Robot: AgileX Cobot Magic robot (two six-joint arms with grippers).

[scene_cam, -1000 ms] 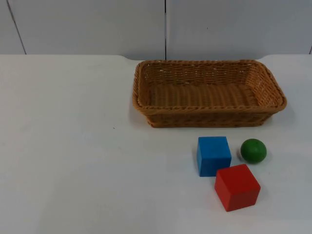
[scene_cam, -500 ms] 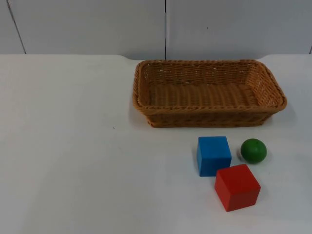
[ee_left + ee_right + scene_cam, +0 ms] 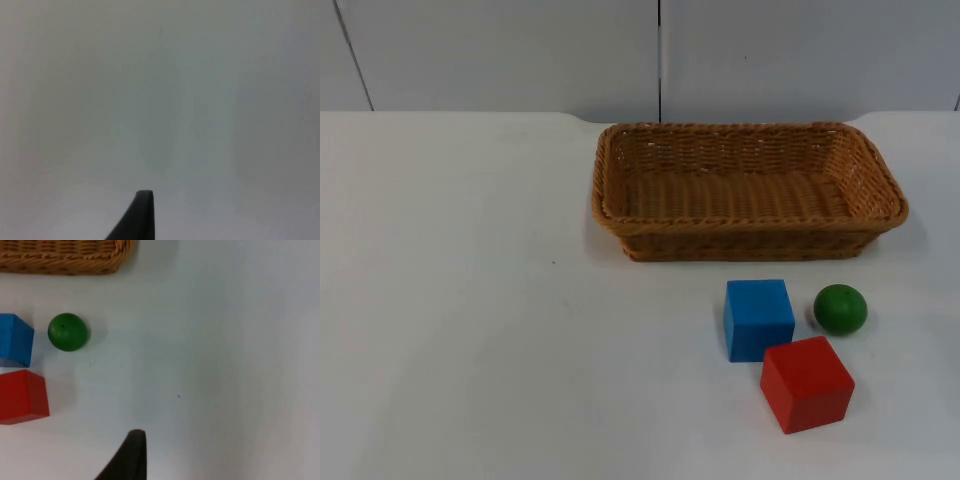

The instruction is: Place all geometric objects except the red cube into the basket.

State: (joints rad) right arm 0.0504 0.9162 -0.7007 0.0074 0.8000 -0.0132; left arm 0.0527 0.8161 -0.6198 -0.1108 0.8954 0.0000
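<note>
Starting out, you've an empty basket (image 3: 750, 190); send the right tool (grip state untellable) (image 3: 131, 450) to the ball (image 3: 68, 332) first.

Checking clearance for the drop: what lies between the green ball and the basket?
Bare table between ball and basket, seen in top and right wrist views.

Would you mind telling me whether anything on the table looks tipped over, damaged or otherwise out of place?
Nothing stands out. The basket sits upright and intact, holding nothing. The blue cube, green ball and red cube rest on the table in front of it.
</note>
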